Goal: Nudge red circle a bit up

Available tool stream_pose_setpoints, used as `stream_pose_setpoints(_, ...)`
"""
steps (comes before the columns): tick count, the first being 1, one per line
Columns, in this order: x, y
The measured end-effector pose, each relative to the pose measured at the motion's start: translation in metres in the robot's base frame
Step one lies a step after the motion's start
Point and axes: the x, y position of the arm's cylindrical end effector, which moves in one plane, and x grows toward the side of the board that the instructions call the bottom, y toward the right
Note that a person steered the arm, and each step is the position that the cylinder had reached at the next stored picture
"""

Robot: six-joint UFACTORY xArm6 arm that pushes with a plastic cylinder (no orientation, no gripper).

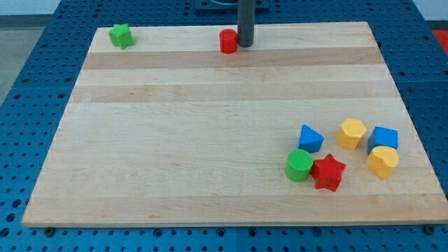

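The red circle is a short red cylinder near the top edge of the wooden board, a little left of centre. My tip is the lower end of a dark rod that comes down from the view's top. It stands just right of the red circle, touching or nearly touching its right side.
A green star sits at the board's top left. At the bottom right lie a blue triangle, a green circle, a red star, a yellow hexagon, a blue block and a yellow heart-like block.
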Motion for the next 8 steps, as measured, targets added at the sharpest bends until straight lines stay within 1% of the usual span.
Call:
stream_pose_setpoints(1, 0.005, 0.000)
stream_pose_setpoints(3, 0.058, 0.000)
stream_pose_setpoints(4, 0.060, -0.032)
stream_pose_setpoints(5, 0.051, -0.044)
stream_pose_setpoints(6, 0.030, -0.044)
stream_pose_setpoints(7, 0.018, -0.048)
stream_pose_setpoints(8, 0.018, -0.057)
